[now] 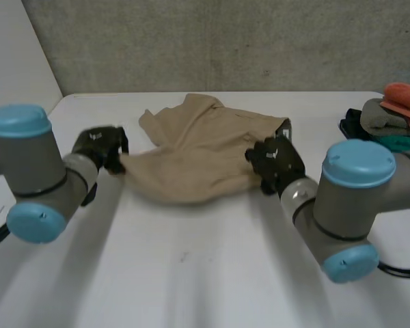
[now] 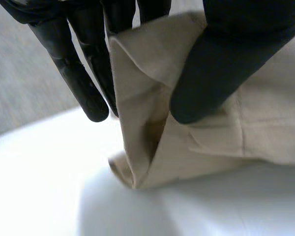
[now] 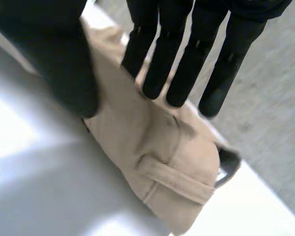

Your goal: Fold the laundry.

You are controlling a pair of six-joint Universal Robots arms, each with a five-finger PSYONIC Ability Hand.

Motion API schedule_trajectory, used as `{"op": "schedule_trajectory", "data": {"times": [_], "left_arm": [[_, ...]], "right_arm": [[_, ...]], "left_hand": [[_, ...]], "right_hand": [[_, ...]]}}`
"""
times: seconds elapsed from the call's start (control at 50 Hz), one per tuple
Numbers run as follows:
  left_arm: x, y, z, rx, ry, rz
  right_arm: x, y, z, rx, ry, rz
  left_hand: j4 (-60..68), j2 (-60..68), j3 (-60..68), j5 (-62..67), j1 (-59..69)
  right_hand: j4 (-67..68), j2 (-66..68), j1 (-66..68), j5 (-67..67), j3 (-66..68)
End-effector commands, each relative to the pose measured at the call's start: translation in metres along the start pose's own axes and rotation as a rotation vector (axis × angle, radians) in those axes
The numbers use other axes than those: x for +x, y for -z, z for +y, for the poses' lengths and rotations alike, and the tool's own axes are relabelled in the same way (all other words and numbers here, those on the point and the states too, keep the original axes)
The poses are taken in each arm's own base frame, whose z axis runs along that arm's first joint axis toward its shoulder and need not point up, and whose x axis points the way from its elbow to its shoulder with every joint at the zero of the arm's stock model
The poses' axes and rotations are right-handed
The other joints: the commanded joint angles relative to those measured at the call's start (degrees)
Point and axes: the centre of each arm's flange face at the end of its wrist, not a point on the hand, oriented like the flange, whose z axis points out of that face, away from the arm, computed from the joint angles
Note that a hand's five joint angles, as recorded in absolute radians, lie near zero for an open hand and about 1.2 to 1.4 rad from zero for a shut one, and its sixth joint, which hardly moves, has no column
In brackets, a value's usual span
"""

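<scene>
The beige garment (image 1: 198, 157) is lying rumpled across the far middle of the white surface (image 1: 191, 273), spreading wide between the two arms, with its near edge sagging in a soft curve.

At its left end, the left robot hand (image 1: 99, 147) is gripping a corner. In the left wrist view the left robot hand (image 2: 221, 59) is pressing its thumb down on a folded flap of the cloth (image 2: 152, 98), and the fingers (image 2: 73, 73) are sitting straight behind that flap, so the cloth is being pinched between them. The corner is lifting just off the surface and folding over on itself.

Over at the right end, the right robot hand (image 1: 277, 160) is holding the garment's edge. In its wrist view the thumb (image 3: 59, 54) is sitting on one side of the fabric (image 3: 152, 147) and the straight fingers (image 3: 160, 69) on the other, pinching it between them. The stitched waistband (image 3: 172, 179) is hanging beyond the fingertips.

Well apart, at the far right of the surface, a pile of folded clothes (image 1: 389, 113) is sitting, orange on top. A grey wall (image 1: 225, 41) is running behind.
</scene>
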Motion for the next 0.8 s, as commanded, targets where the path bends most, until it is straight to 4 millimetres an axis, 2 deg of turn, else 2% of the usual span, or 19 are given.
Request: {"op": "schedule_trajectory", "data": {"times": [0.02,0.08,0.16,0.24,0.36,0.38,0.56,0.76,0.8], "left_arm": [[-0.001,0.027,-0.014,0.014,-0.108,0.008],[-0.001,0.041,-0.028,0.046,-0.168,-0.004],[-0.004,0.055,-0.033,0.051,-0.259,-0.029],[-0.004,0.068,-0.025,0.015,-0.336,-0.03],[0.003,0.083,-0.005,-0.047,-0.39,-0.004],[0.006,0.087,0.004,-0.079,-0.393,0.009],[0.024,0.096,0.029,-0.175,-0.371,0.067],[0.024,0.074,0.049,-0.209,-0.367,0.024],[0.025,0.07,0.052,-0.209,-0.369,0.024]], "right_arm": [[0.008,0.017,-0.013,-0.004,0.013,0.008],[0.021,0.027,-0.024,0.005,0.007,0.032],[0.035,0.04,-0.035,0.01,0.001,0.049],[0.046,0.047,-0.036,-0.028,0.002,0.038],[0.046,0.049,-0.024,-0.104,0.04,-0.043],[0.045,0.045,-0.019,-0.105,0.067,-0.06],[0.029,0.018,0.004,-0.018,0.257,-0.156],[0.02,-0.015,0.022,-0.046,0.315,-0.161],[0.023,-0.022,0.022,-0.058,0.315,-0.132]], "left_hand": [[-36.94,-36.88,-36.83,-36.64,-34.56],[-44.35,-44.29,-44.24,-44.05,-41.97],[-46.27,-46.21,-46.16,-45.97,-43.89],[-46.27,-46.21,-46.16,-45.97,-43.89],[-46.27,-46.21,-46.16,-45.97,-43.89],[-46.27,-46.21,-46.16,-45.97,-43.89],[-44.38,-44.31,-44.27,-44.08,-42.0],[-44.21,-44.14,-44.1,-43.91,-41.83],[-43.54,-43.48,-43.43,-43.24,-41.16]], "right_hand": [[-21.75,-21.37,-20.89,-21.56,-21.65],[-34.51,-34.13,-33.65,-34.32,-34.41],[-36.58,-36.2,-35.72,-36.39,-36.48],[-36.25,-35.87,-35.39,-36.05,-36.14],[-33.73,-33.35,-32.87,-33.54,-33.62],[-32.22,-31.84,-31.36,-32.03,-32.12],[-30.53,-30.15,-29.67,-30.34,-30.43],[-23.98,-23.6,-23.12,-23.78,-23.87],[-15.26,-14.88,-14.4,-15.06,-15.15]]}}
